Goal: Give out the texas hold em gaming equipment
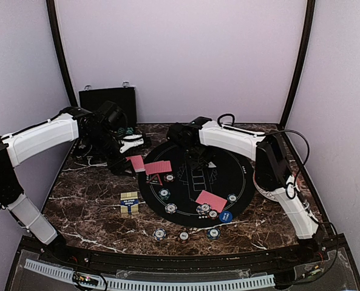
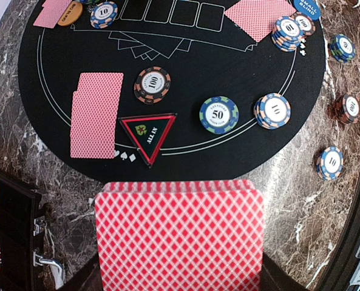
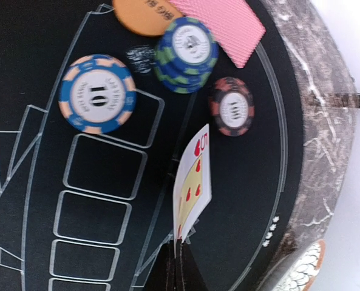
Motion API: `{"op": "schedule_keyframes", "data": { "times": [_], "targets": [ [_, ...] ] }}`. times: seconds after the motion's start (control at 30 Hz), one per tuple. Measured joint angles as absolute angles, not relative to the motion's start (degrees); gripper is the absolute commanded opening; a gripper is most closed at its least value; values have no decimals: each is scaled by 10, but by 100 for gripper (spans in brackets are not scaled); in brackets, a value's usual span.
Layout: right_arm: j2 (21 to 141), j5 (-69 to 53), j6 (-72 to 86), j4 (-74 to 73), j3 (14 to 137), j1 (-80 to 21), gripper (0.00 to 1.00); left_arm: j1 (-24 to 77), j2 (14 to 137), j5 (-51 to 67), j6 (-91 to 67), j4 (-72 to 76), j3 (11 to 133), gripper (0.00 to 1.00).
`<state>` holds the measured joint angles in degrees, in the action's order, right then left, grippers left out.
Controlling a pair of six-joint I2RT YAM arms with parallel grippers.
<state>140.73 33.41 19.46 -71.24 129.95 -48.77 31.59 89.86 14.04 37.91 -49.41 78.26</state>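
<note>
Overhead view: a round black felt mat [image 1: 228,176] lies on a brown marble tabletop [image 1: 88,200], with a black hard case [image 1: 107,97] standing against the rear wall. The left gripper [image 1: 126,160], at the mat's left edge, is pressed together on a stack of red-backed playing cards [image 2: 180,236]. In the left wrist view this slightly fanned stack fills the lower frame, hides the fingertips and hangs over the marble just outside the mat's rim. The right gripper [image 3: 176,267], above the middle of the mat, pinches the lower edge of a face-up heart card [image 3: 192,182], which stands tilted on edge over the printed card outlines. On the mat lie a pair of overlapped red-backed cards [image 2: 95,115], with a black-and-red triangular marker [image 2: 147,132] just beside it. Near these are a brown-edged chip marked 100 [image 2: 152,83], a blue-and-green chip marked 50 [image 2: 218,113] and a short stack of blue chips marked 10 [image 2: 272,110]. A blue button disc [image 2: 306,7] sits near a second lot of red-backed cards [image 2: 258,17], and an orange button disc [image 2: 69,13] sits beside a third at the mat's opposite side. Three separate poker chips [image 1: 184,236] rest on bare marble beyond the mat's near rim
</note>
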Motion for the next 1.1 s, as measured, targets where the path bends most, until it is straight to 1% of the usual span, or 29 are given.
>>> {"op": "schedule_keyframes", "data": {
  "times": [0.13, 0.4, 0.6, 0.73, 0.9, 1.0, 1.1],
  "targets": [
    [1418, 293, 204, -703, 1302, -492, 16, 316, 899, 141, 379, -494, 783, 0],
    [1428, 190, 218, -672, 1314, -493, 24, 316, 899, 141, 379, -494, 783, 0],
    [1423, 81, 234, -615, 1301, -483, 38, 316, 899, 141, 379, -495, 783, 0],
    [1374, 6, 252, -555, 1208, -451, 46, 316, 899, 141, 379, -496, 783, 0],
    [1267, -95, 269, -472, 1060, -368, 50, 316, 899, 142, 379, -498, 783, 0],
    [1223, -139, 276, -428, 1004, -324, 58, 316, 899, 143, 379, -498, 783, 0],
    [1196, -180, 285, -381, 946, -295, 63, 316, 899, 144, 379, -498, 783, 0]
  ]
}}
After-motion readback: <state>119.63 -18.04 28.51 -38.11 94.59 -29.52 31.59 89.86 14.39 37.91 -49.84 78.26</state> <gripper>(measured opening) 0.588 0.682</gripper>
